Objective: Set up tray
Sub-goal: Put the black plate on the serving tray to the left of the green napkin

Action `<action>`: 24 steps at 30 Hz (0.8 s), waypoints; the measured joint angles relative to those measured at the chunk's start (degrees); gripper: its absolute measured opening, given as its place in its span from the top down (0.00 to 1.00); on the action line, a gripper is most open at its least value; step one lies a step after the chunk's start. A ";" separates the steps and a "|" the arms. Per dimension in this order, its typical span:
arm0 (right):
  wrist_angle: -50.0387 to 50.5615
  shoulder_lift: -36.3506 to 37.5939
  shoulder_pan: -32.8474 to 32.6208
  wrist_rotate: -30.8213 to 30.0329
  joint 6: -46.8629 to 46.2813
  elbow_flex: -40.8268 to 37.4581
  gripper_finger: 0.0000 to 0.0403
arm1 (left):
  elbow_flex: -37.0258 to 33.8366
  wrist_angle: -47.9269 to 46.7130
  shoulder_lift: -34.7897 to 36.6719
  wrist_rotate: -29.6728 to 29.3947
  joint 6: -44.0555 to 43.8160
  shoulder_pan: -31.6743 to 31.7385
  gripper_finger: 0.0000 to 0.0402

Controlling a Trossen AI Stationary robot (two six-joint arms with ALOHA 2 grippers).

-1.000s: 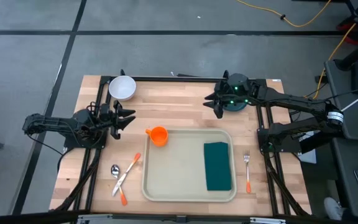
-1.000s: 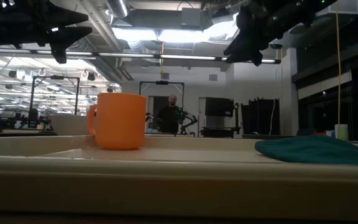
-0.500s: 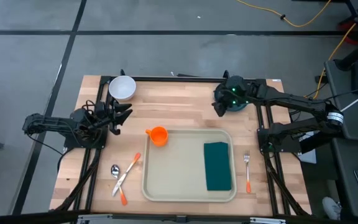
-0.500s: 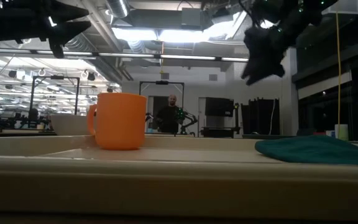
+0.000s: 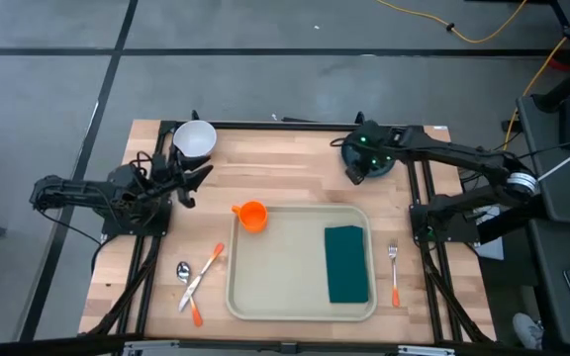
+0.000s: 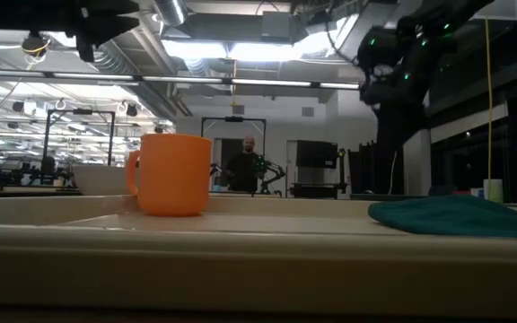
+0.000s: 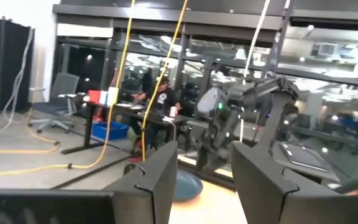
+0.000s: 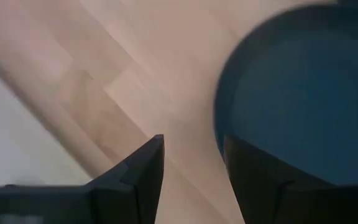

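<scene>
Butcher-block table (image 5: pixel 285 168) holds the tray (image 5: pixel 285 282); right gripper (image 8: pixel 191 155) points down over the teal plate (image 8: pixel 297 93), fingers apart, while left gripper (image 7: pixel 201 171) hovers level, fingers apart.

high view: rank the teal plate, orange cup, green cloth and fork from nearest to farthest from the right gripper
From the right gripper, whose fingers are open:
1. Teal plate, directly beneath it at the table's far right.
2. Green cloth, on the right part of the tray, and fork, right of the tray: too close to call.
3. Orange cup, at the tray's far-left corner.
</scene>
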State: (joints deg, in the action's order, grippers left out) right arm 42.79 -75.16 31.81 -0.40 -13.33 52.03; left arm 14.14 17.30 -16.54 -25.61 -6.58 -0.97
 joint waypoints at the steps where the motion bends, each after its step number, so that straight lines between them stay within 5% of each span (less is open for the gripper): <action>1: -0.01 -1.45 0.23 0.00 0.21 0.00 0.57 | 0.57 -0.02 -0.84 -0.50 -0.16 -0.02 0.64; 11: 0.60 -12.48 0.66 -1.34 6.00 0.00 0.57 | 4.62 -0.04 -7.97 -1.54 -0.14 -0.06 0.64; 18: 1.09 -13.48 0.70 -8.44 7.46 0.00 0.57 | 4.67 0.02 -8.76 -1.52 -1.22 -0.06 0.64; 24: 0.08 -13.31 1.09 -8.75 11.08 0.00 0.57 | 4.67 0.11 -8.74 -1.53 -1.60 -0.06 0.64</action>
State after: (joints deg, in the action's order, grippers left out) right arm 42.87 -88.47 32.91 -9.16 -2.25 52.03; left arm 18.81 17.41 -25.28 -27.14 -8.19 -1.04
